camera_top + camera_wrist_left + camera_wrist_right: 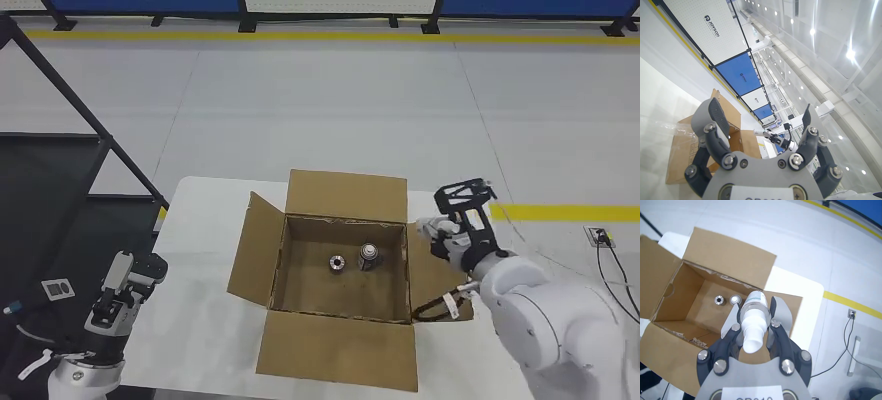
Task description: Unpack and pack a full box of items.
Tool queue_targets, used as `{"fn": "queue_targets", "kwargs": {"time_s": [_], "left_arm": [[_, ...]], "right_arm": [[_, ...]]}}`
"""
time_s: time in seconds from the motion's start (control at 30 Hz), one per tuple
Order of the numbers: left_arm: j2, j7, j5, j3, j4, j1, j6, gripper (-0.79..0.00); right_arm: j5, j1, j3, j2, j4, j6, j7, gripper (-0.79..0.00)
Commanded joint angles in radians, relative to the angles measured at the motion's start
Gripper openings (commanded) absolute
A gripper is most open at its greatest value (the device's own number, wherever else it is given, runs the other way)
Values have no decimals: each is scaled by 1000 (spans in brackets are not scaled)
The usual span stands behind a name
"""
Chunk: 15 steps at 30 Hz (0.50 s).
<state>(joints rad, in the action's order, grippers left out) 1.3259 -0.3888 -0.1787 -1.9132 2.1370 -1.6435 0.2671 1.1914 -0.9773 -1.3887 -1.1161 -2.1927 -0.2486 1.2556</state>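
An open cardboard box (345, 195) stands in the middle of the white table (200, 330), all flaps folded out. On its floor sit a short metal cylinder (336, 264) and a small silver can (368, 256), side by side. My right gripper (443, 238) hovers over the box's right rim, shut on a clear bottle with a white cap (755, 311); below it lie the cylinder (719, 300) and the can (735, 299). My left gripper (130, 285) is at the table's left edge, tilted upward, open with nothing in it (761, 108).
A black frame with dark fabric (50, 200) stands left of the table. A floor socket with a cable (598, 236) lies to the right. Clear plastic film (659, 123) hangs near the box's left side (683, 144).
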Motion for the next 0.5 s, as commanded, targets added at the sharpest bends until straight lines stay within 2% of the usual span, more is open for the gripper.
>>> {"fn": "queue_targets", "kwargs": {"time_s": [0.0, 0.1, 0.2, 0.3, 0.47], "left_arm": [[0, 0, 0, 0, 0, 0, 0, 0], [0, 0, 0, 0, 0, 0, 0, 0], [0, 0, 0, 0, 0, 0, 0, 0], [0, 0, 0, 0, 0, 0, 0, 0], [0, 0, 0, 0, 0, 0, 0, 0]], "right_arm": [[-36, -64, -121, 6, -9, 17, -4, -785], [-108, -129, -234, 12, 36, 53, -19, -785], [-139, -161, -292, 16, 134, 86, -33, -785], [-157, -155, -302, 21, 263, 145, -37, -785], [-149, -100, -250, 25, 484, 244, -59, -785]]}}
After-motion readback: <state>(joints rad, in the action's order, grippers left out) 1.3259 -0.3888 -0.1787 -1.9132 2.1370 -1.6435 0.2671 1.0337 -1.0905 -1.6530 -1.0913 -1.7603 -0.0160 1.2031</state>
